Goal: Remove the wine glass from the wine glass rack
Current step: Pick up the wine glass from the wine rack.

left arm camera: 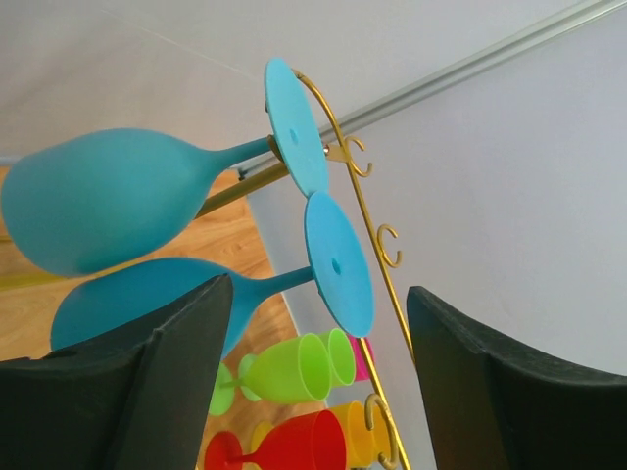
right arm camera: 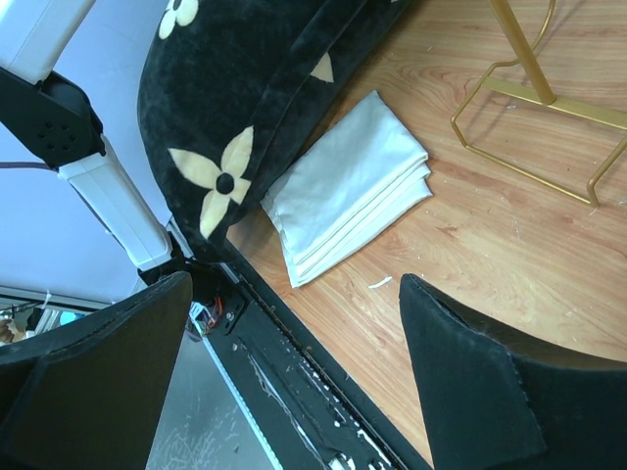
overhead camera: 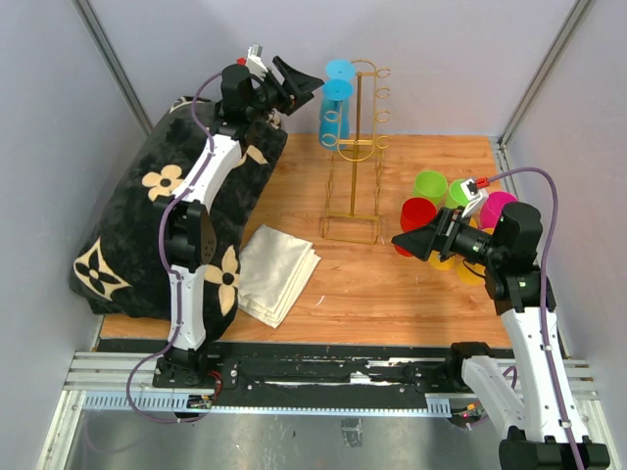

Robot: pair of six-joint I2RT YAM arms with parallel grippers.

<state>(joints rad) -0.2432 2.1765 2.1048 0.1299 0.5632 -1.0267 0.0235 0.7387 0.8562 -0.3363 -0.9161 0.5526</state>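
Although the left arm is raised high above the black flowered cushion (overhead camera: 147,196), nothing has come off the rack yet. The left gripper (overhead camera: 306,83) hangs just beside the glasses with its jaws spread wide and nothing between them; in the left wrist view the two dark fingers (left arm camera: 147,382) frame the glasses without touching either.

Right of it stands the wine glass rack (overhead camera: 358,147). Two blue wine glasses still hang from its left-hand loops, feet hooked near the top: the upper glass (left arm camera: 98,201) and the lower glass (left arm camera: 137,294) just under it. So the approach looks nearly complete. What remains is to close on one stem or bowl, slide its foot out of the loop, and carry it clear.

Further right, a cluster of coloured plastic glasses (overhead camera: 431,186) stands on the wooden table (overhead camera: 392,294). The right gripper (overhead camera: 407,243) hovers high beside them, jaws apart and empty, well away from the rack's top, apparently taking no part.
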